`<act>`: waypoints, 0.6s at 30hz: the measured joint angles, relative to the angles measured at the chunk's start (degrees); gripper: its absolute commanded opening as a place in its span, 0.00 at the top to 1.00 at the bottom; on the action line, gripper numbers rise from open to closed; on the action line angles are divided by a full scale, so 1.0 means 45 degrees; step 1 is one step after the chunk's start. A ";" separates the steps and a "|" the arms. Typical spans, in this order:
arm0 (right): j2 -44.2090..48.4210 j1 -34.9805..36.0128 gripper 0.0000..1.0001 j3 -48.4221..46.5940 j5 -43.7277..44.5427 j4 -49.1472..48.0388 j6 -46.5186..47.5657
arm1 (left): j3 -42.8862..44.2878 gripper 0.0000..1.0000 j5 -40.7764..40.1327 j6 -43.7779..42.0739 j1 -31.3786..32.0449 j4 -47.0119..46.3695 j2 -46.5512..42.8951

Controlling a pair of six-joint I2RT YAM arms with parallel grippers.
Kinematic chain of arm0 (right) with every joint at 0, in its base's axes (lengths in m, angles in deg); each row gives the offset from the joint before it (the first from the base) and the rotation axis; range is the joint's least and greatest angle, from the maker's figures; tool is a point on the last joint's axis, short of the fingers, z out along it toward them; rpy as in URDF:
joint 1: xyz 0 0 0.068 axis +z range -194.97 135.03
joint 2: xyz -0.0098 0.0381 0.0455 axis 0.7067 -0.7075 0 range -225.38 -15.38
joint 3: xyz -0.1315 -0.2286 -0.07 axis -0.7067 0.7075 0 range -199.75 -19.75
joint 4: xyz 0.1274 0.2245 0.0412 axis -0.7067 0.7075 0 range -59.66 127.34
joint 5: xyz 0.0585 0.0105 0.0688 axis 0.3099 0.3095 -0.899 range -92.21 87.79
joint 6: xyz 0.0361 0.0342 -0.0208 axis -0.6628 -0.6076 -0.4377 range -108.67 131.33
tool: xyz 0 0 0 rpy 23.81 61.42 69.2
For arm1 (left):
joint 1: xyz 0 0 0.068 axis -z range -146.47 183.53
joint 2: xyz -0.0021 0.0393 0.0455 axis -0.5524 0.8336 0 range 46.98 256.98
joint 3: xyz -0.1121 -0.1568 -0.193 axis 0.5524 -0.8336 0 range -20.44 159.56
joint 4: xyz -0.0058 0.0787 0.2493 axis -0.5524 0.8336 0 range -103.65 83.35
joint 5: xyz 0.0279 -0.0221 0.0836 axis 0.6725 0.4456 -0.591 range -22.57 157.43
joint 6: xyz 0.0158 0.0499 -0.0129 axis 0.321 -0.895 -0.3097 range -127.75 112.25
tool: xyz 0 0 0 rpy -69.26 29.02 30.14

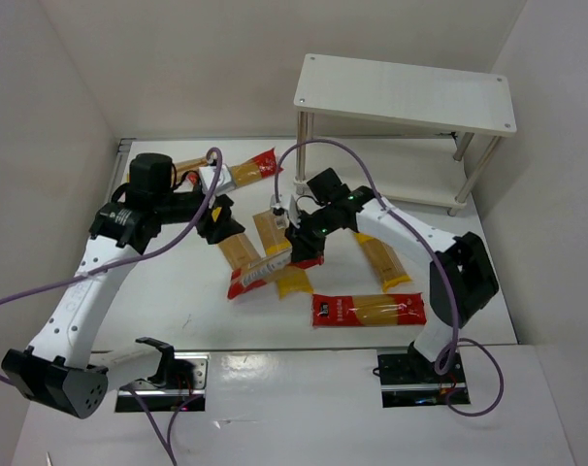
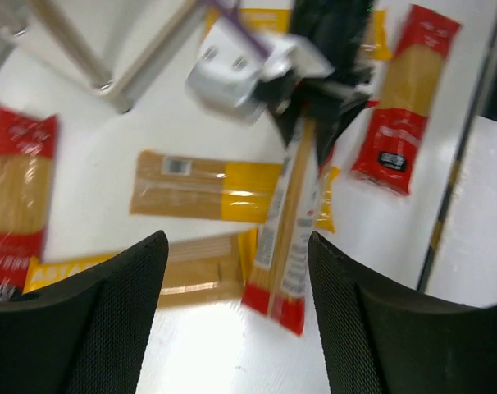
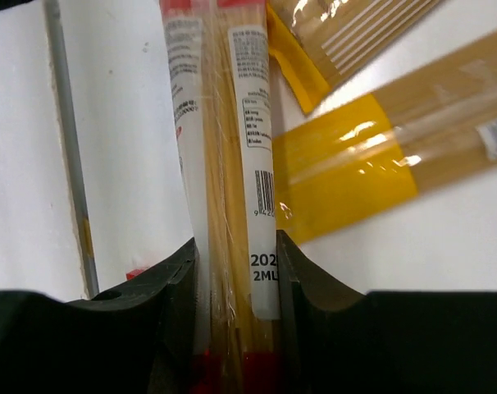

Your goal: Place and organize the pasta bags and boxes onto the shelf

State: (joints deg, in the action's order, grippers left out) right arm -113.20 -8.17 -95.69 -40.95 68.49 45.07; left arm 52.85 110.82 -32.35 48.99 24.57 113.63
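Note:
My right gripper is shut on a red spaghetti packet near one end. In the right wrist view the packet sits clamped between the fingers. It also shows in the left wrist view, hanging slanted over yellow packets. My left gripper is open and empty, hovering just left of it, over a yellow packet. Its fingers stand wide apart. Other packets lie on the table: yellow, red, red-ended. The shelf stands at the back right, with no packets on its top board.
White walls close in the table on the left, back and right. The shelf's silver legs stand just behind the right gripper. A purple cable loops over the right arm. More packets show in the left wrist view: red, red.

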 measured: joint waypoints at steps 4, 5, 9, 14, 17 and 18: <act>0.1132 -0.0452 1.00 0.0384 0.0393 -0.0393 -0.0534 | -0.0248 0.18 -0.2351 0.0933 -0.0262 -0.0539 -0.0743; 0.1413 -0.0525 1.00 0.0413 0.0486 -0.0559 -0.0631 | -0.0495 0.18 -0.3162 0.1239 -0.0330 -0.0811 -0.0937; 0.2254 -0.0597 1.00 0.0748 0.0850 -0.1171 -0.0962 | -0.1880 0.18 -0.5761 0.2200 -0.0748 -0.1583 -0.1268; 0.2555 -0.1020 1.00 0.1379 0.1083 -0.1375 -0.1171 | -0.3434 0.18 -0.7349 0.2866 -0.1428 -0.1846 -0.1307; 0.2574 -0.1146 1.00 0.1540 0.1224 -0.1277 -0.0763 | -0.3978 0.18 -0.7703 0.3065 -0.1661 -0.1957 -0.1501; 0.2574 -0.1146 1.00 0.1593 0.1287 -0.1200 -0.0583 | -0.4104 0.18 -0.7752 0.3138 -0.1715 -0.1982 -0.1608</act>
State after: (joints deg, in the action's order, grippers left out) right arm -101.62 -13.33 -88.52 -35.16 63.09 42.44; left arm 34.38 75.94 -18.23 41.28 15.65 106.40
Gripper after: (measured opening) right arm 0.369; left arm 0.825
